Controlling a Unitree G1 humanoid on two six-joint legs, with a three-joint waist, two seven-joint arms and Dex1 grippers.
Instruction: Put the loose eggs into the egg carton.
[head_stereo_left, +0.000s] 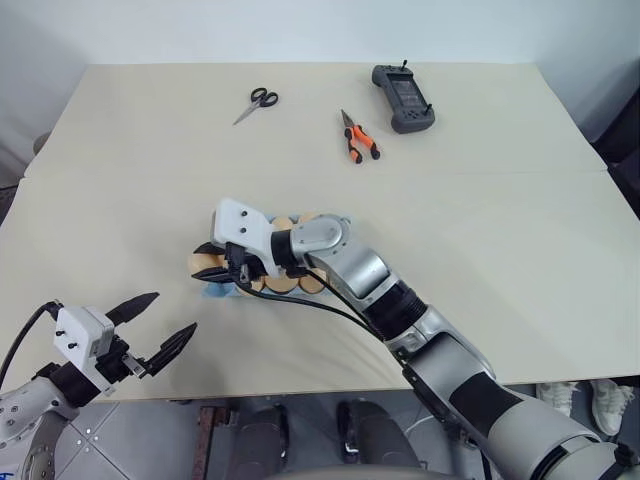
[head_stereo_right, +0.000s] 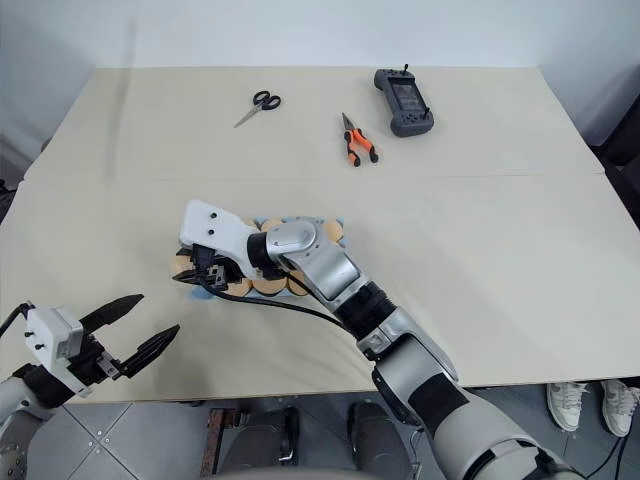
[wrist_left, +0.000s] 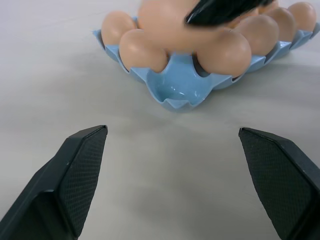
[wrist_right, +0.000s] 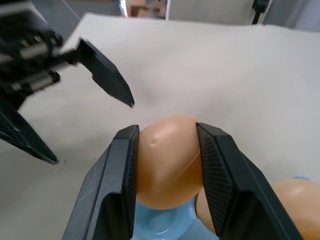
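The light blue egg carton (wrist_left: 182, 92) lies on the table left of centre, largely hidden under my right arm in the head views. Several tan eggs (wrist_left: 142, 50) fill its cups, and the corner cup nearest my left gripper holds nothing. My right gripper (wrist_right: 167, 137) reaches across to the left and is shut on one loose egg (wrist_right: 167, 165), held just above that corner of the carton (head_stereo_left: 215, 290). My left gripper (head_stereo_left: 150, 325) stands open near the table's front left edge, a short way from the carton, with nothing between its fingers (wrist_left: 82, 175).
Far across the table lie scissors (head_stereo_left: 255, 103), orange-handled pliers (head_stereo_left: 358, 138) and a black handheld controller (head_stereo_left: 402, 98). The table's front edge runs just behind my left gripper.
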